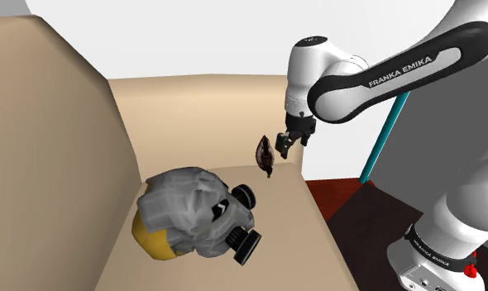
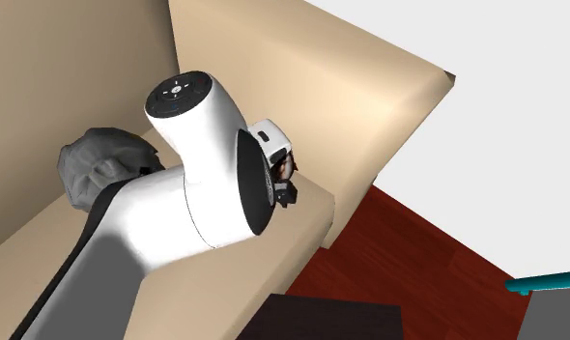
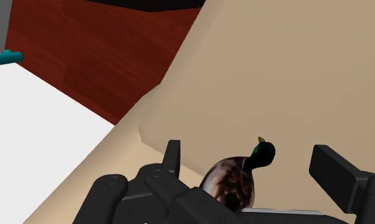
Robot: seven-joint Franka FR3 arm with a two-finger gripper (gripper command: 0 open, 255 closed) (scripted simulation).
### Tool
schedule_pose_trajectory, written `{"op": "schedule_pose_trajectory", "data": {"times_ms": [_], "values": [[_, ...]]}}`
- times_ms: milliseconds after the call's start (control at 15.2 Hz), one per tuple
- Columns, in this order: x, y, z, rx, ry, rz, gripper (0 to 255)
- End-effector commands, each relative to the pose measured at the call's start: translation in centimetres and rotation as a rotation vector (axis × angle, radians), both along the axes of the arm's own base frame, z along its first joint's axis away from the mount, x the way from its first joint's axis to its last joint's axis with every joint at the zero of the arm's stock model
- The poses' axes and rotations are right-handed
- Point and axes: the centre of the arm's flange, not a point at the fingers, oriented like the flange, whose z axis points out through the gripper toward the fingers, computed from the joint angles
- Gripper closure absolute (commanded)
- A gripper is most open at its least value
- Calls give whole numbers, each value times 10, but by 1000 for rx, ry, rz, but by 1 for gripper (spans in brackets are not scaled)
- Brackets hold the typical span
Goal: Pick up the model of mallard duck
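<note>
At the far end of the beige sofa seat [image 1: 292, 215], the black gripper [image 1: 290, 140] is hovering with its jaws spread wide. The mallard duck model [image 1: 265, 155] is sitting clear of the fingers [image 3: 172, 156], touching neither. It is leaning in the shoulder view, its lower tip meeting the seat, while a grey gas mask [image 1: 197, 211] is lying well apart on the same seat, nearer that camera.

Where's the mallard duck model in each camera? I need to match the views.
Shoulder view: mallard duck model mid-picture, just left of the gripper, in front of the sofa back.
Second exterior view: a brown sliver beside the white arm, mostly hidden.
Wrist view: duck beyond the gap between the parted fingers.
Shared landmark: teal pole.
</note>
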Motion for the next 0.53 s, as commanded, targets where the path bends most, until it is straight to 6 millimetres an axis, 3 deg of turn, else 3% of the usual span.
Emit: {"op": "schedule_pose_trajectory", "data": {"times_ms": [0, 396, 462], "values": [[13, 9, -20, -5, -16, -25, 0], [57, 33, -80, -25, -57, -95, 0], [58, 34, -82, -26, -58, -97, 0]]}}
